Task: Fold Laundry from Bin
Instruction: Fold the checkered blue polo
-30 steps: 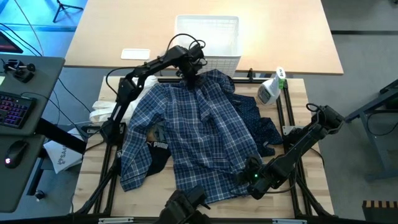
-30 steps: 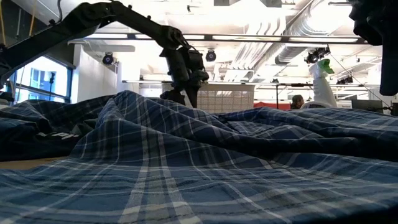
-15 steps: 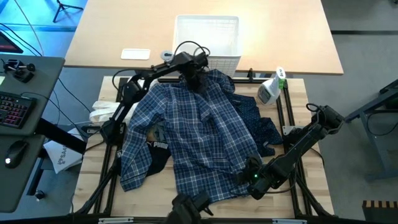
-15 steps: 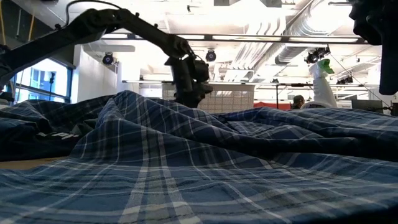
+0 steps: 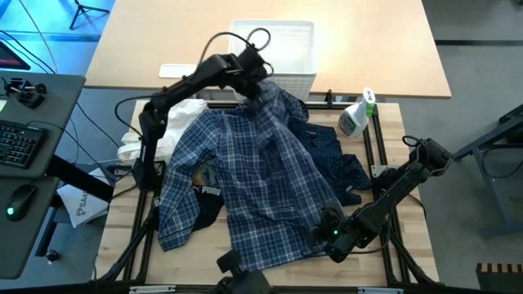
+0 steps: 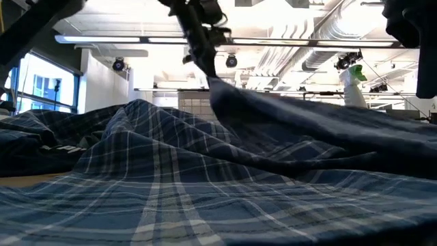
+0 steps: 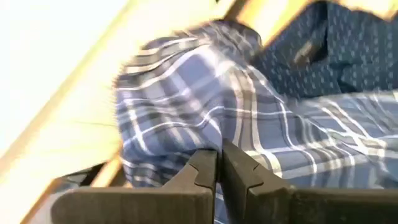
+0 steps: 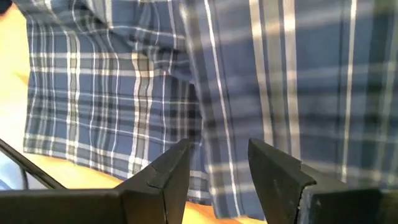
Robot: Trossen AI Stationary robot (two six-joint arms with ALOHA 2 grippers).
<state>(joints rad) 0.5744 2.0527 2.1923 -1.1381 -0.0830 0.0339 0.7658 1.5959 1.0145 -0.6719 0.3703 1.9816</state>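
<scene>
The plaid shirt (image 5: 261,180) lies spread over most of the counter (image 5: 396,135), taken here as the landmark. Beside the shirt's far edge stands the bin (image 5: 274,51), white and latticed, on the pale surface beyond. A spray bottle (image 5: 356,114) stands just off the shirt's far right corner. Navy dotted trousers (image 5: 339,163) show from under its right side; a black piece with white Puma lettering (image 5: 208,194) shows under its left side, and a white cloth (image 5: 139,143) lies further left, by the counter's edge.

The left gripper (image 5: 255,88) is clamped on the shirt's far edge, by the bin, with the cloth raised into a peak. The right gripper (image 5: 317,233) sits low over the shirt's near right hem, fingers apart, nothing between them.

The low view shows the lifted fold hanging from the left gripper (image 6: 205,65), with the shirt blocking the counter behind. The left wrist view shows its fingers (image 7: 205,171) pressed together on plaid; the right wrist view shows a clear gap over plaid.
</scene>
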